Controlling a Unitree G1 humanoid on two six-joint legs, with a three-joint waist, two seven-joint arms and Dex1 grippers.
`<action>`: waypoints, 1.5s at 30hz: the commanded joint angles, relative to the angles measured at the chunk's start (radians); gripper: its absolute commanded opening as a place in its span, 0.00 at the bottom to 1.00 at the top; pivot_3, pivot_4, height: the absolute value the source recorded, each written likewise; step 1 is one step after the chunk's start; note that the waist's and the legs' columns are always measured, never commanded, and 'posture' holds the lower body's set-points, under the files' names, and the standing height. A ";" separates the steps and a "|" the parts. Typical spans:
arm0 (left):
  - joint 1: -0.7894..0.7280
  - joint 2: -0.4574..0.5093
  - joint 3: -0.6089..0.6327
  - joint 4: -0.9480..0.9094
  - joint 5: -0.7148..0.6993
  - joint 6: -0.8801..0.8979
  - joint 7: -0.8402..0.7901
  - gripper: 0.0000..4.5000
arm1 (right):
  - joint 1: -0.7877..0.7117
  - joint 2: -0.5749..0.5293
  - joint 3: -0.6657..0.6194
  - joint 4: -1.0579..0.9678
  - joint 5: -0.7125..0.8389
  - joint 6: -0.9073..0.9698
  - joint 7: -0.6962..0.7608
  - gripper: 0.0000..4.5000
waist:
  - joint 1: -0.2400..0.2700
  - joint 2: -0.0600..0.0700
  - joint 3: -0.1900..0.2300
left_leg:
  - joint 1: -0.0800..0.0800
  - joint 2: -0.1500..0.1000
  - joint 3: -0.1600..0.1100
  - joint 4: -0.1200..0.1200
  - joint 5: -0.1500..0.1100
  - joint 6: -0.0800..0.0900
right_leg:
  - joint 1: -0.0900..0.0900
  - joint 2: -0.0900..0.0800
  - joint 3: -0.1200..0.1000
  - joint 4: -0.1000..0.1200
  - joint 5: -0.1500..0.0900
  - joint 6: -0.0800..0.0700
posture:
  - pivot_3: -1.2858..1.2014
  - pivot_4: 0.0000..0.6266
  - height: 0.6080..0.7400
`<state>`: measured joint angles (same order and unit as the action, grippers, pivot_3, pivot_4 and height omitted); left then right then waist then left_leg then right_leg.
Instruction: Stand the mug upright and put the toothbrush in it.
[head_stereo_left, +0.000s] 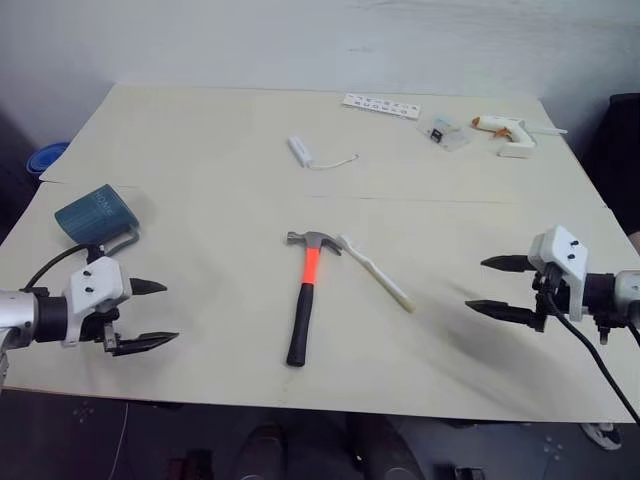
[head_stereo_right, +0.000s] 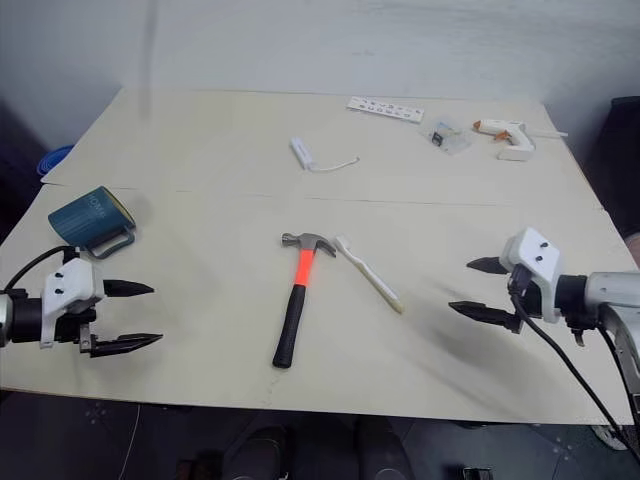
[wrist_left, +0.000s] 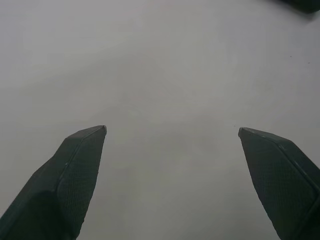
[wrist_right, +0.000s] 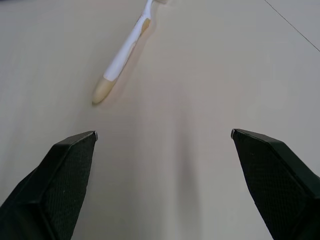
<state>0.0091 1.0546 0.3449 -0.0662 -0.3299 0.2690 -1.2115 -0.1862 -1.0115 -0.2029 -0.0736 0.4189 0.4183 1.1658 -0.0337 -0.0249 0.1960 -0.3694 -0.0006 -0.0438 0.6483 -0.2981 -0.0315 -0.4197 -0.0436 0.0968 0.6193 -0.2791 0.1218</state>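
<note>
The dark teal mug (head_stereo_left: 95, 214) lies on its side near the table's left edge, its squared handle toward the front. My left gripper (head_stereo_left: 155, 314) hovers open just in front of it, with nothing between its fingers. The white toothbrush (head_stereo_left: 375, 271) lies flat in the middle of the table, its bristle head beside the hammer's head. In the right wrist view the toothbrush (wrist_right: 122, 52) lies ahead of the fingers. My right gripper (head_stereo_left: 490, 286) stands open at the right, a hand's width from the toothbrush's handle end, holding nothing.
A hammer (head_stereo_left: 305, 290) with an orange and black handle lies just left of the toothbrush. At the back lie a white dongle with cable (head_stereo_left: 303, 152), a white strip (head_stereo_left: 381, 105), a small clear packet (head_stereo_left: 444, 133) and a white glue gun (head_stereo_left: 510, 134). A blue bowl (head_stereo_left: 45, 159) sits beyond the left edge.
</note>
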 joint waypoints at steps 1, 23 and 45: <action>-0.032 0.009 -0.003 0.009 0.008 -0.035 0.006 1.00 | -0.029 0.016 -0.007 -0.021 0.012 -0.004 -0.013 1.00 | 0.000 0.000 0.000 | 0.000 0.000 0.000 0.000 0.000 0.000 | 0.000 0.000 0.000 0.000 0.000 0.000 | 0.52 0.24 1.00; -0.084 -0.009 0.012 -0.260 -0.208 0.254 0.071 1.00 | -0.159 0.099 0.114 -0.351 0.156 0.266 -0.112 1.00 | 0.000 0.000 0.000 | -0.001 0.000 -0.001 0.000 0.000 0.000 | -0.001 0.000 0.000 0.001 0.000 0.000 | 0.52 0.24 1.00; -1.031 -0.418 -0.611 -0.010 -0.211 1.248 0.494 1.00 | -0.099 0.009 -0.043 -0.443 0.207 0.293 -0.135 1.00 | -0.003 -0.002 0.001 | -0.003 -0.005 -0.002 0.003 0.000 0.000 | -0.001 0.003 0.000 0.003 0.001 0.002 | 0.52 0.24 1.00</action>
<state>-0.9819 0.6315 -0.2596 -0.0863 -0.5403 1.4673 -0.7279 -0.2860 -0.9836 -0.1970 -0.4984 0.6096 0.7085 1.0448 -0.0371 -0.0267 0.1967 -0.3713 -0.0053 -0.0462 0.6510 -0.2980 -0.0317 -0.4213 -0.0404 0.0970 0.6221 -0.2785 0.1231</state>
